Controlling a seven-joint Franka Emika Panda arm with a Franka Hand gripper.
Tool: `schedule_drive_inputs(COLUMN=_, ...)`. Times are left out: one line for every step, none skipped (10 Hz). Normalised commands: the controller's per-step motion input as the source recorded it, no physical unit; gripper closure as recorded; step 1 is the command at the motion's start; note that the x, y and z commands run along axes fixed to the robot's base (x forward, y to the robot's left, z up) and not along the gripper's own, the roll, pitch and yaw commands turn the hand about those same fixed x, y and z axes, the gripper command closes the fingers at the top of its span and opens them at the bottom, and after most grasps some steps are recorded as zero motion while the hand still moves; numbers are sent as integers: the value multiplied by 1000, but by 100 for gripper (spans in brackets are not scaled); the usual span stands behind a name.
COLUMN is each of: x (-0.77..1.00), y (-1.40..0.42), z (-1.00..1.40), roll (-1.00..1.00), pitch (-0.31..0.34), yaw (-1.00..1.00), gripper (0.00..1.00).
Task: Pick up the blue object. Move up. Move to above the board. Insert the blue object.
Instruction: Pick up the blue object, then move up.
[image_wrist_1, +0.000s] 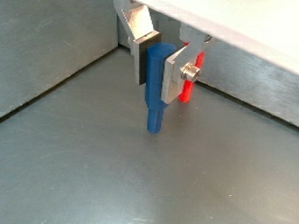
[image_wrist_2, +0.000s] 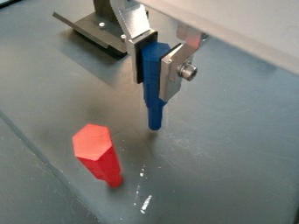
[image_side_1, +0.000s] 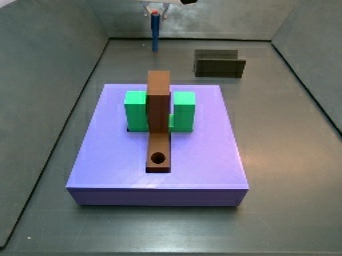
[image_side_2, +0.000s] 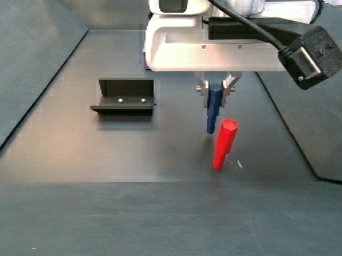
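My gripper (image_wrist_1: 162, 74) (image_wrist_2: 160, 70) is shut on the blue object (image_wrist_1: 155, 114) (image_wrist_2: 153, 109), a slim blue peg that hangs upright with its thinner tip pointing down, close to the grey floor. I cannot tell whether the tip touches the floor. In a side view the gripper (image_side_2: 214, 90) holds the blue object (image_side_2: 210, 118) beside a red peg. In a side view the gripper (image_side_1: 155, 12) and blue object (image_side_1: 155, 38) are at the back, well behind the board (image_side_1: 159, 120), a brown plank with a round hole (image_side_1: 159, 158) near its front end.
A red hexagonal peg (image_wrist_2: 96, 153) (image_side_2: 227, 145) stands upright on the floor close to the blue object. The fixture (image_side_2: 124, 97) (image_wrist_2: 93, 31) stands off to one side. The board lies between two green blocks (image_side_1: 136, 110) on a purple platform (image_side_1: 201, 150). A dark olive box (image_side_1: 219, 64) sits behind.
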Motion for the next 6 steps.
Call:
schedule_drive_inputs(x=0, y=0, z=0, roll=0, pitch=0, yaw=0, gripper=100)
schedule_drive_inputs(x=0, y=0, z=833, roll=0, pitch=0, yaw=0, gripper=100)
schedule_drive_inputs(x=-1, y=-1, z=839, roll=0, pitch=-2, yaw=9, gripper=100)
schedule_drive_inputs(x=-24, y=-3, z=792, roll=-1, pitch=20, yaw=8, gripper=100)
schedule_drive_inputs(x=-18, y=0, z=367, roll=36, pitch=28, yaw=3, gripper=100)
schedule_drive_inputs(x=-18, y=0, z=367, roll=36, pitch=28, yaw=3, gripper=100)
